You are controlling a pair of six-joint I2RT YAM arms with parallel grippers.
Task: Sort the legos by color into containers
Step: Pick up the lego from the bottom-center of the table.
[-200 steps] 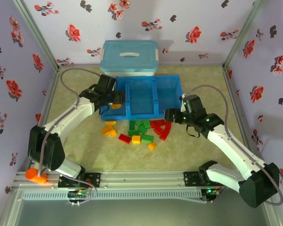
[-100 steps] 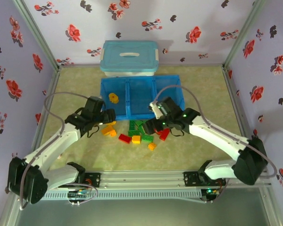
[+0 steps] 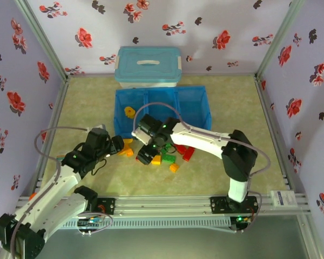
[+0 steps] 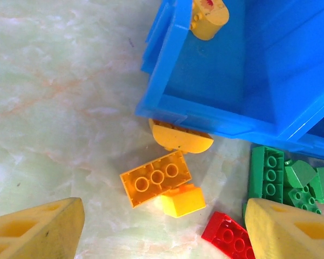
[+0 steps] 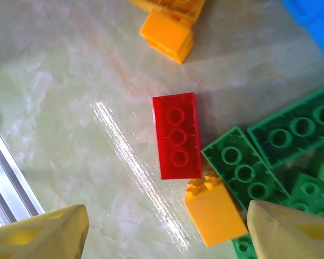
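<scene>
The legos lie in a loose pile (image 3: 170, 154) just in front of the blue tray (image 3: 200, 102). One yellow piece (image 3: 129, 112) rests in the tray's left compartment. My left gripper (image 3: 117, 144) hangs open above an orange brick (image 4: 155, 178) and a yellow brick (image 4: 182, 199), with a red brick (image 4: 227, 234) and green bricks (image 4: 267, 172) to its right. A curved yellow piece (image 4: 181, 137) sits against the tray wall (image 4: 205, 116). My right gripper (image 3: 144, 156) is open over a red brick (image 5: 176, 135), beside an orange brick (image 5: 216, 216) and green bricks (image 5: 245, 170). Nothing is between either pair of fingers.
A light blue lidded box (image 3: 148, 66) stands behind the tray against the back wall. The right arm (image 3: 205, 141) reaches leftward across the pile, close to the left gripper. An aluminium rail (image 5: 5, 183) runs along the near edge. Flowered walls enclose the table.
The left gripper drew back from the tray's left compartment, leaving a yellow piece there, and came down near the yellow bricks. The right gripper swung left across the pile to the red brick.
</scene>
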